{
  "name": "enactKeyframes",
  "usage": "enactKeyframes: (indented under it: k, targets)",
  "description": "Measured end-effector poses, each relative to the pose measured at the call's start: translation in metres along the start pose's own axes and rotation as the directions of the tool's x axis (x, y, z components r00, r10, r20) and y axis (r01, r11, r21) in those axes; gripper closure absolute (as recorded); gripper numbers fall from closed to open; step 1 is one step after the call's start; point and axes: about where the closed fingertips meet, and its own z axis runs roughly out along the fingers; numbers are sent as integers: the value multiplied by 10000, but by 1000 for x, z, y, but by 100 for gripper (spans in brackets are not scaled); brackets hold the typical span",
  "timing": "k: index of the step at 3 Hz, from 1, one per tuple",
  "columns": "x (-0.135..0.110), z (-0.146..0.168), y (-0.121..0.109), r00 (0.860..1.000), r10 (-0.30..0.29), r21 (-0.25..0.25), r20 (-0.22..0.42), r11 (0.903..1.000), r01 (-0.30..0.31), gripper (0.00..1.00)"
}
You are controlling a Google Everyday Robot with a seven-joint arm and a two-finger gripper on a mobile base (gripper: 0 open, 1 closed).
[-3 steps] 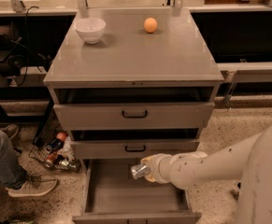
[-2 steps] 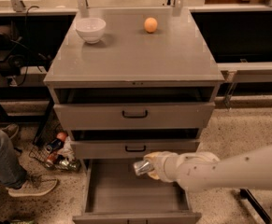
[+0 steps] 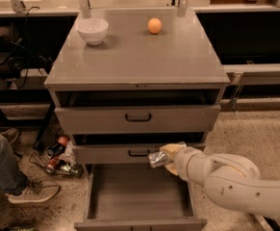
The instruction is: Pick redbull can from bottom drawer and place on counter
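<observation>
My gripper (image 3: 164, 158) is shut on the redbull can (image 3: 156, 159), a small silvery can held sideways in front of the middle drawer's right end. It hangs above the right side of the open bottom drawer (image 3: 138, 194), whose flat floor is bare. The grey counter (image 3: 139, 57) lies above, at the top of the cabinet. My white arm (image 3: 235, 186) reaches in from the lower right.
A white bowl (image 3: 92, 30) and an orange ball (image 3: 154, 25) sit at the back of the counter. Two shut drawers with black handles (image 3: 138, 118) are below it. Colourful cans (image 3: 57, 158) lie on the floor at the left, beside a person's leg and shoe (image 3: 14, 177).
The gripper has lifted the can up from over the bottom drawer to the height of the middle drawer's front. The arm has swung slightly.
</observation>
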Motion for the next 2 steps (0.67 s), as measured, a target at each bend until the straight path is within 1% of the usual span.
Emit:
enactKeyframes:
  k: [1, 2]
  targets:
    - [9, -25, -22, 9994, -304, 776, -186, 9965, 318, 100]
    - [18, -45, -32, 9997, -228, 1602, -58, 9868, 235, 100]
